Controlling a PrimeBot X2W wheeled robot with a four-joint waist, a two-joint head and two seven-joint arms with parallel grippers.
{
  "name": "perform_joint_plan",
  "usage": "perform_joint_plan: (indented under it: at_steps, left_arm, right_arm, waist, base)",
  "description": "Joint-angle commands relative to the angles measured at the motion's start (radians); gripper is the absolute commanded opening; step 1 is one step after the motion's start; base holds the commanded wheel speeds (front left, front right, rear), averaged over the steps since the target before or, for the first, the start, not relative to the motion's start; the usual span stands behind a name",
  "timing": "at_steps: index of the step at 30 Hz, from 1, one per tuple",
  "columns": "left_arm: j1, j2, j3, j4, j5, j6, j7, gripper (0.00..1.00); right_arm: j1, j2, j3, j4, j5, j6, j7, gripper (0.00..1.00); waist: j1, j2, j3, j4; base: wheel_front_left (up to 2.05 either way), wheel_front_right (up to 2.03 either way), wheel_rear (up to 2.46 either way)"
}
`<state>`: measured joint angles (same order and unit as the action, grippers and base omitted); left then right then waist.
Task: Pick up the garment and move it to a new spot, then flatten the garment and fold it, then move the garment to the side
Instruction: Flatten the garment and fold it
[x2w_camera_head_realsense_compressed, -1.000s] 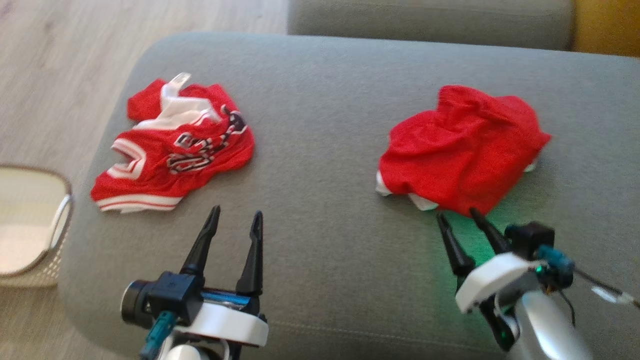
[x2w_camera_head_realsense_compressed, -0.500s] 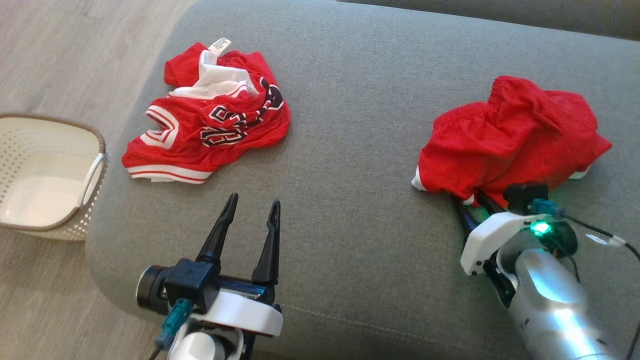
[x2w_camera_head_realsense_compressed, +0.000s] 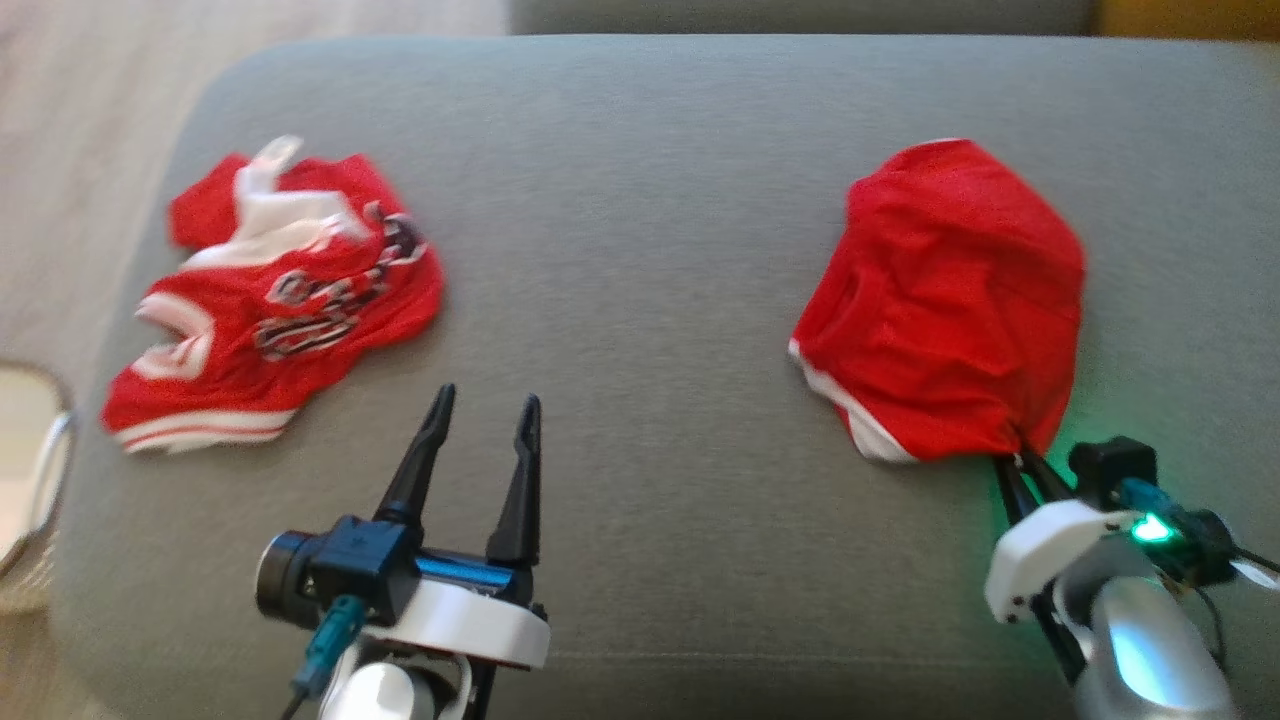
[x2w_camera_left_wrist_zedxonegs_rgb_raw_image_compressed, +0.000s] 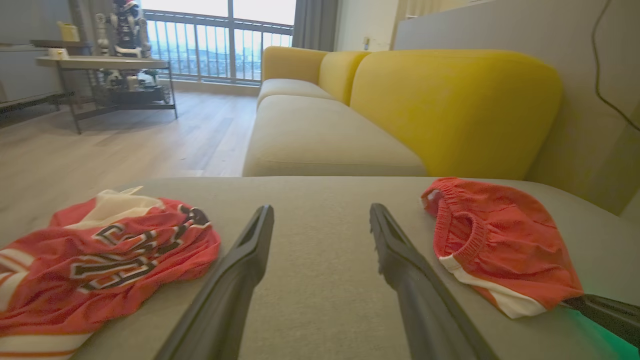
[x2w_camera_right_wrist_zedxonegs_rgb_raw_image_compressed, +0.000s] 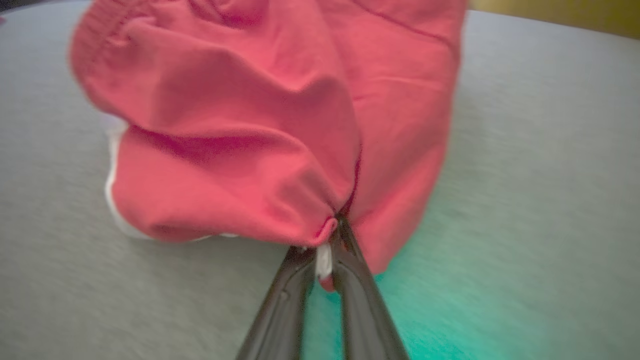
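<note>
1. Grey cushion (x2w_camera_head_realsense_compressed: 640, 200): a broad upholstered surface with rounded corners that carries both garments listed below. A yellow sofa (x2w_camera_left_wrist_zedxonegs_rgb_raw_image_compressed: 450, 100) stands beyond it in the left wrist view.

2. Jersey (x2w_camera_head_realsense_compressed: 280, 320): red with white trim and dark lettering. It lies crumpled on the cushion's left part, well apart from item 3.

3. Red shorts (x2w_camera_head_realsense_compressed: 940, 300): the garment in hand, on the cushion's right part.
- The long axis runs near to far in the head view.
- The near corner is drawn to a point aimed at the robot.
- The gathered waistband is along the side toward the robot's left.
- A white hem strip shows along the near-left edge.
- The body of the cloth bunches up in folds (x2w_camera_right_wrist_zedxonegs_rgb_raw_image_compressed: 250, 125). Whether all of it rests on the cushion cannot be told.

4. Basket (x2w_camera_head_realsense_compressed: 58, 440): pale with a dark rim, on the floor off the cushion's left end and cut by the frame.

5. Left gripper (x2w_camera_head_realsense_compressed: 487, 397): low over the cushion's near edge, forearm below it, fingers pointing away from the robot. The jaws are spread wide with nothing between them, and the grey cushion shows through the gap (x2w_camera_left_wrist_zedxonegs_rgb_raw_image_compressed: 321, 209).

6. Right gripper (x2w_camera_head_realsense_compressed: 1020, 460): reaches in from the lower right with its fingers angled forward and leftward. The jaws are clamped on the near corner of the red shorts, with red cloth and a white scrap pinched at the tips (x2w_camera_right_wrist_zedxonegs_rgb_raw_image_compressed: 334, 225).
</note>
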<state>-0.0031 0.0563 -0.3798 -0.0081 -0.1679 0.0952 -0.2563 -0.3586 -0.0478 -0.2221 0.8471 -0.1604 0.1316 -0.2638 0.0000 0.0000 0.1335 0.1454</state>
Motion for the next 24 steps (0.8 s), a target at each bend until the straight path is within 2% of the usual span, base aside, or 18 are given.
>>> perform_joint_plan:
  at_steps: [1,2,3,7,9,10,15,18,24]
  left_arm:
    - [-0.024,-0.006,0.031,-0.035,0.015,-0.009,-0.005,1.0]
    - [-0.028,-0.006,0.028,-0.031,0.019,-0.019,-0.005,1.0]
    - [-0.032,-0.006,0.023,-0.026,0.023,-0.034,-0.005,1.0]
    - [-0.068,0.003,-0.014,0.015,0.046,-0.123,-0.005,1.0]
    - [-0.12,0.035,-0.058,0.068,0.093,-0.176,-0.005,1.0]
    - [-0.142,0.049,-0.075,0.088,0.115,-0.185,-0.005,1.0]
    - [-0.248,0.084,-0.116,0.2,0.178,-0.201,-0.005,1.0]
    - [-0.305,0.108,-0.153,0.313,0.215,-0.207,-0.005,1.0]
    - [-0.417,0.125,-0.185,0.458,0.237,-0.206,-0.006,1.0]
  right_arm:
    - [0.017,-0.002,0.003,-0.041,-0.024,-0.001,0.007,0.31]
    - [0.028,-0.002,-0.011,-0.067,-0.043,-0.001,0.011,0.73]
    - [0.036,-0.002,-0.026,-0.093,-0.06,-0.001,0.014,1.0]
    - [0.059,-0.002,-0.067,-0.191,-0.086,-0.001,0.016,1.0]
    - [0.075,-0.002,-0.053,-0.256,-0.071,-0.001,0.015,1.0]
    - [0.082,-0.002,-0.044,-0.279,-0.062,-0.001,0.014,1.0]
    - [0.12,-0.002,0.035,-0.37,0.016,-0.001,0.011,1.0]
    - [0.133,-0.002,0.084,-0.399,0.064,-0.001,0.008,1.0]
    - [0.143,-0.002,0.144,-0.444,0.129,-0.001,0.005,1.0]
  waist:
    - [0.0,0.0,-0.004,-0.073]
    - [0.0,0.0,-0.005,-0.09]
    - [0.0,0.0,-0.005,-0.107]
    - [0.0,0.0,0.0,-0.159]
    - [0.0,0.0,0.004,-0.199]
    - [0.0,0.0,0.006,-0.213]
    - [0.0,0.0,0.021,-0.282]
    - [0.0,0.0,0.033,-0.322]
    - [0.0,0.0,0.073,-0.383]
  base:
    - [0.0,0.0,0.0]
    - [0.0,0.0,0.0]
    - [0.0,0.0,0.0]
    - [0.0,0.0,0.0]
    - [0.0,0.0,0.0]
    - [0.0,0.0,0.0]
    - [0.0,0.0,0.0]
    - [0.0,0.0,0.0]
    - [0.0,0.0,0.0]
